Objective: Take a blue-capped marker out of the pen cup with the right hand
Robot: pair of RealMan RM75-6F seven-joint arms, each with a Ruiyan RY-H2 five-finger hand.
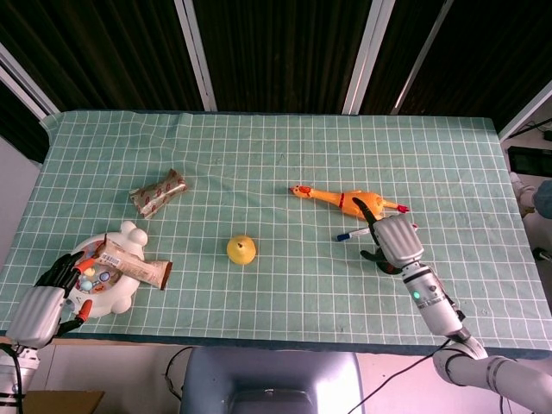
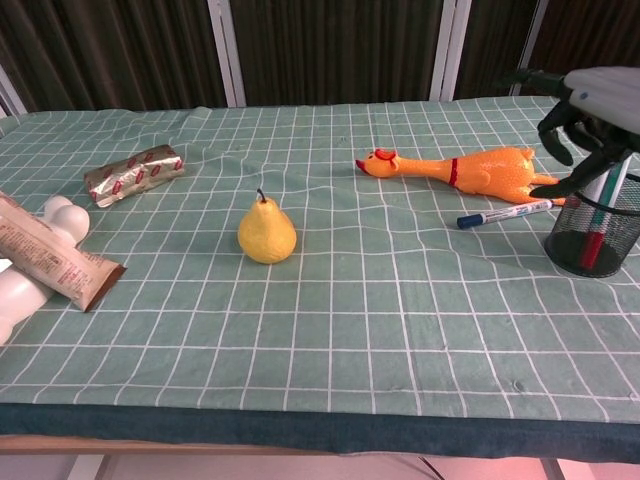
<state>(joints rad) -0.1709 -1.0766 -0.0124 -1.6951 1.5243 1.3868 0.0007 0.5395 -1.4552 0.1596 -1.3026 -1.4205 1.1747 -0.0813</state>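
The blue-capped marker (image 2: 504,213) lies flat on the green cloth (image 2: 400,320), just in front of the rubber chicken (image 2: 470,168) and beside the pen cup (image 2: 592,236). The right hand (image 2: 590,105) hovers above the cup, fingers spread, holding nothing. The left hand (image 1: 41,302) rests at the white plate (image 1: 121,297), its grip unclear.

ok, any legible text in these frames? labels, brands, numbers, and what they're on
Nothing can be read in either view.
Silver snack wrapper: red print, too blurred to read.
Brown packet lying on the white toy: small print, too small to read.
Blue-capped marker on the cloth: dark marks on the barrel, unreadable.
Markers in the pen cup: no legible print.
Rubber chicken and pear: no lettering visible.
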